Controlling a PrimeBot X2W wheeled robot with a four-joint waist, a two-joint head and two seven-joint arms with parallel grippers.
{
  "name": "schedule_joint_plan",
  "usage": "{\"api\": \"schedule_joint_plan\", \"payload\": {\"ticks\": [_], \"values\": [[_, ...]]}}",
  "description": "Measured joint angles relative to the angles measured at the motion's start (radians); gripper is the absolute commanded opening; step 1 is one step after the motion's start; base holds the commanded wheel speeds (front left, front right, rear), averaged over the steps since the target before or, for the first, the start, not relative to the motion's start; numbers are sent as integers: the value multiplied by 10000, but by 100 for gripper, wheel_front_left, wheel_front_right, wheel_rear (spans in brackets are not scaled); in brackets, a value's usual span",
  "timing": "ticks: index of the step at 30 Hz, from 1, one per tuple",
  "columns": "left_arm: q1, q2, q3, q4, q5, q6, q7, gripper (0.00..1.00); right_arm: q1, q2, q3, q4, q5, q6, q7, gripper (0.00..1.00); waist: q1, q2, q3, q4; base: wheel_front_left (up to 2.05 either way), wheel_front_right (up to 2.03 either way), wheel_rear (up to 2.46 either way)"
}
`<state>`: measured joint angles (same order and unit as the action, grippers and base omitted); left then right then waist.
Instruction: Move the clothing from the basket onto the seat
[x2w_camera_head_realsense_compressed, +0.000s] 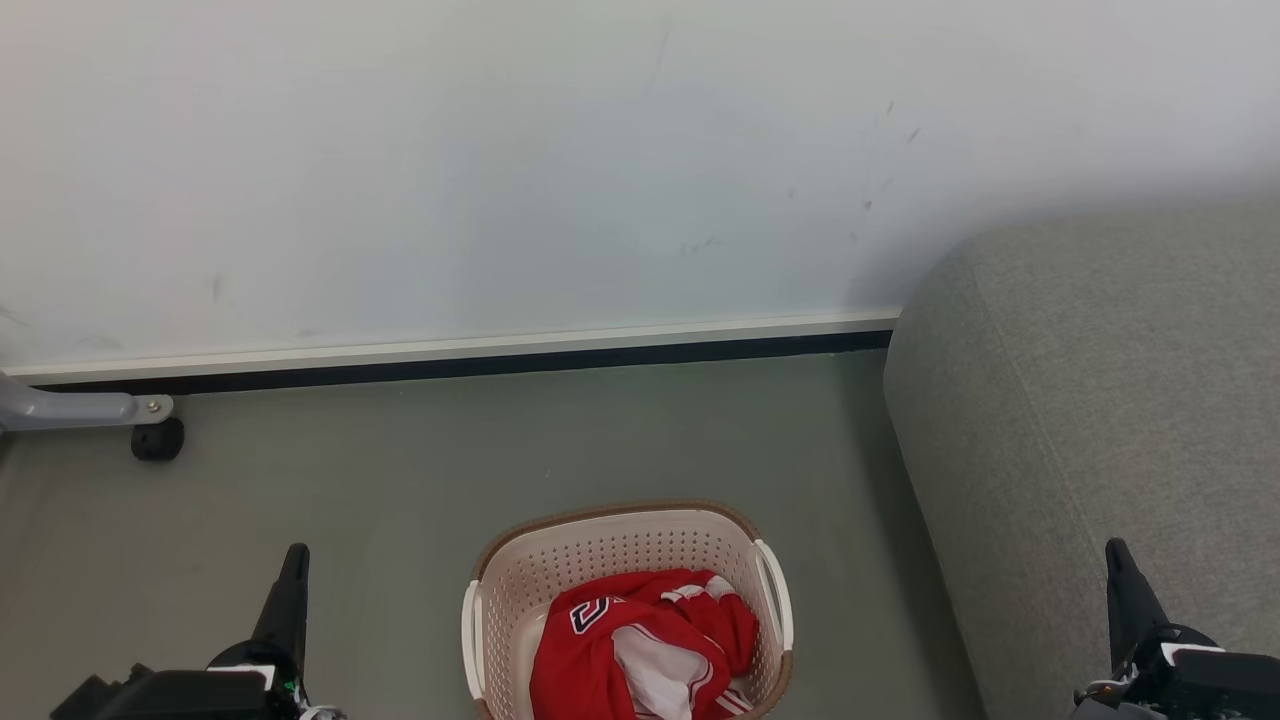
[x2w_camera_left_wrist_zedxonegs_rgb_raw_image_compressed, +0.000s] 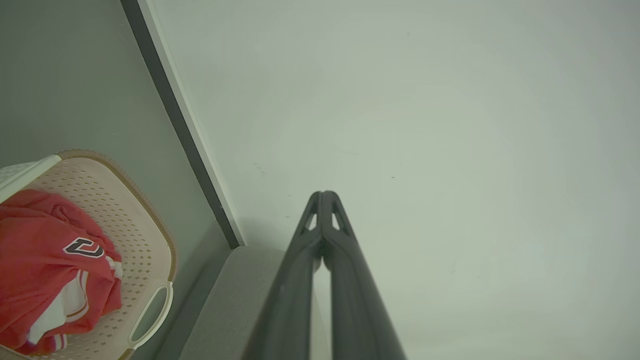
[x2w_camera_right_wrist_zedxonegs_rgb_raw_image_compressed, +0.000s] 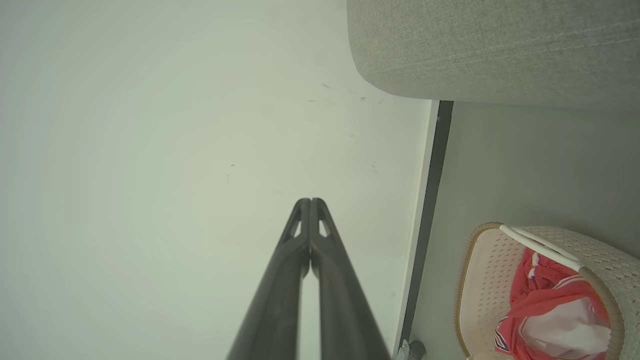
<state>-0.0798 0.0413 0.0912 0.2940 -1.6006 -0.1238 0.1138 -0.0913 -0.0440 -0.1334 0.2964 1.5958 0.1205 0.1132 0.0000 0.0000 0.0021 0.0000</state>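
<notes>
Left gripper (x2w_camera_head_realsense_compressed: 296, 552) and right gripper (x2w_camera_head_realsense_compressed: 1116, 548) are pressed shut and empty; the clothing (x2w_camera_head_realsense_compressed: 640, 640) lies in the basket (x2w_camera_head_realsense_compressed: 610, 513).
The left one stands at 7 o'clock and the right one at 5 o'clock, with the basket between them at 6 o'clock, touching neither. The red clothing is crumpled in one heap, so I think a pinch may take only one piece, or pull two together and let one slip to the floor (x2w_camera_head_realsense_compressed: 400, 470) on the way. The basket looks light; if a finger catches its holed wall, or cloth hooks on the rim, it may lift or tip. The seat (x2w_camera_head_realsense_compressed: 1100, 400) at 3 o'clock stands higher than the basket, so a low carry may drag the cloth against its rounded edge.
</notes>
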Motion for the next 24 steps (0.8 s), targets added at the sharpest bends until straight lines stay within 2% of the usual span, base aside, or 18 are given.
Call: {"api": "schedule_joint_plan", "payload": {"ticks": [24], "values": [[0,0,0,-2,0,0,0,0,0,0,0,0,0,0,0,0,0,0,0,0,0,0,0]]}}
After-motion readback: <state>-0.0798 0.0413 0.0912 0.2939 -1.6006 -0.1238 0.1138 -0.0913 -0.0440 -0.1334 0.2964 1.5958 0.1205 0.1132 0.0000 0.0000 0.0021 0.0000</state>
